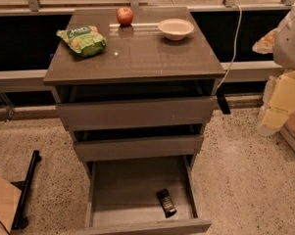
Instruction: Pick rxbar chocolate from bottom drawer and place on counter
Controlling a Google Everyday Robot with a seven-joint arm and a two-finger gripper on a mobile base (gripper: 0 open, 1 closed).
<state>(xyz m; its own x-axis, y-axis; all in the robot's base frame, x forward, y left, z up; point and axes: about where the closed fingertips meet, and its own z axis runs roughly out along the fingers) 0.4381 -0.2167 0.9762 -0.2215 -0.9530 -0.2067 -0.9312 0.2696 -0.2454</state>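
Observation:
The rxbar chocolate (166, 202) is a small black bar lying flat in the bottom drawer (137, 195), near its front right corner. That drawer is pulled far out, and the rest of its floor is bare. Above it, the counter (137, 53) is the glossy grey-brown cabinet top. My gripper is open. It shows at the right edge, well apart from the cabinet.
On the counter sit a green chip bag (83, 40) at the left, a red apple (125, 15) at the back and a white bowl (176, 29) at the back right. The two upper drawers (137, 112) stand slightly open. A white cable (233, 53) hangs beside the cabinet's right side. Boxes (284, 106) stand at the right.

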